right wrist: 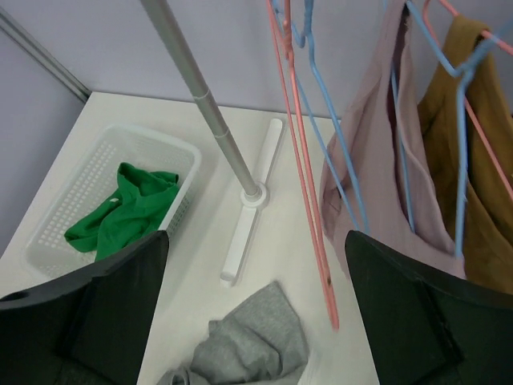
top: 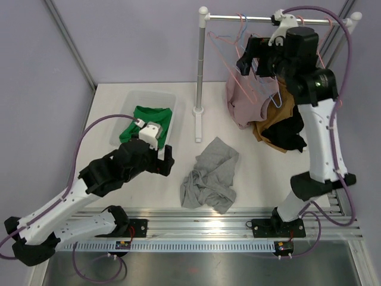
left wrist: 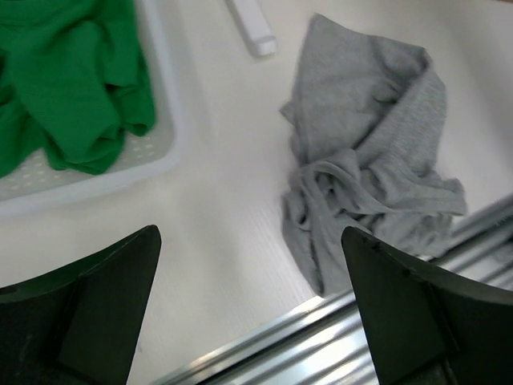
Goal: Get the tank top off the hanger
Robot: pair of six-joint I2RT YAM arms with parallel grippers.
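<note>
Right tool (top: 250, 58) stands wide beside the hung pink tank top (top: 241, 101), gripping nothing; left tool (top: 168, 161) wide over the desk (top: 256, 179).

Soft matt knit cloth for grey tank top (left wrist: 369, 160) and green garment (left wrist: 72, 96). White perforated plastic, slight sheen, on basket (right wrist: 88, 168). Dull grey metal on rack pole (right wrist: 207, 104). Thin glossy coated wire for pink hanger (right wrist: 303, 168). Smooth matt white table (left wrist: 224, 200); shiny ribbed aluminium rail (left wrist: 337, 329).
</note>
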